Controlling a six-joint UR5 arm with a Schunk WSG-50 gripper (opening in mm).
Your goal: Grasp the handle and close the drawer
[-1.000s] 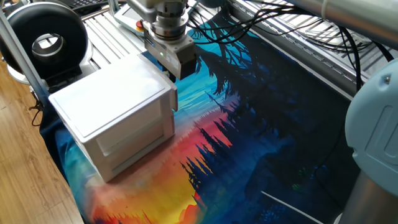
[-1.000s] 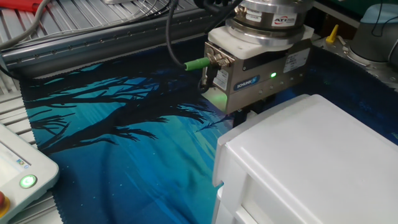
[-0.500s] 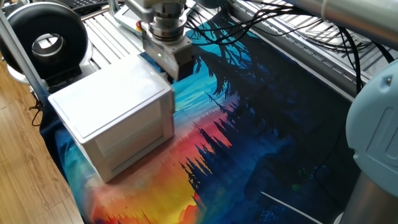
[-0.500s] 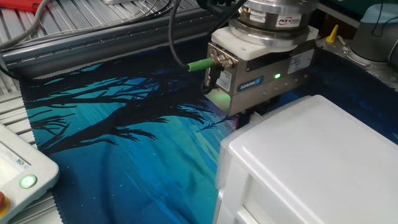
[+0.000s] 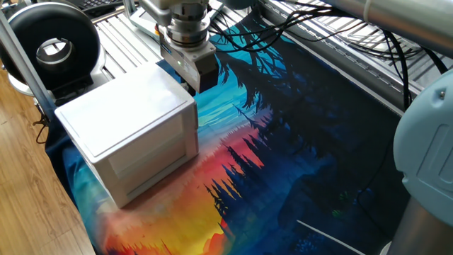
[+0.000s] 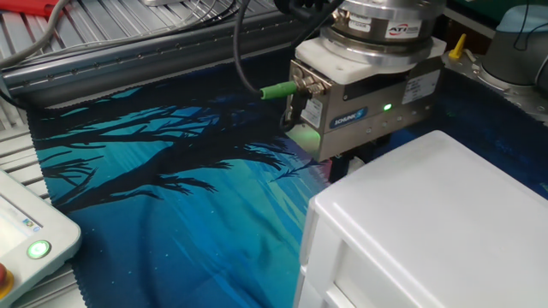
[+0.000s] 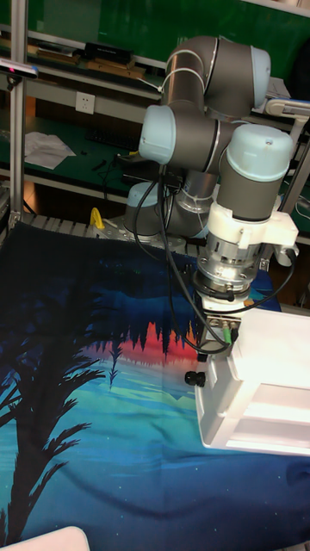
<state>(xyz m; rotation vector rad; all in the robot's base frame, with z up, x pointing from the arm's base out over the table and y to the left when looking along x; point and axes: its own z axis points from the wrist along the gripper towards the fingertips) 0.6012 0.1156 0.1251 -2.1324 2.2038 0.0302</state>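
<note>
One end effector [image 6: 351, 158] at cabinet's [image 5: 127, 134] back edge | grip state hidden, perhaps closed | mat [image 5: 297, 163] open rightward

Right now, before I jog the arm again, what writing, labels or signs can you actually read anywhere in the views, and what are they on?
"ATI": on the silver ring above the tool, only partly legible.
Blue label on the tool body: lettering too blurred to read.
White sticker on the tool body: print too small to read.
White cabinet: no markings seen.
</note>
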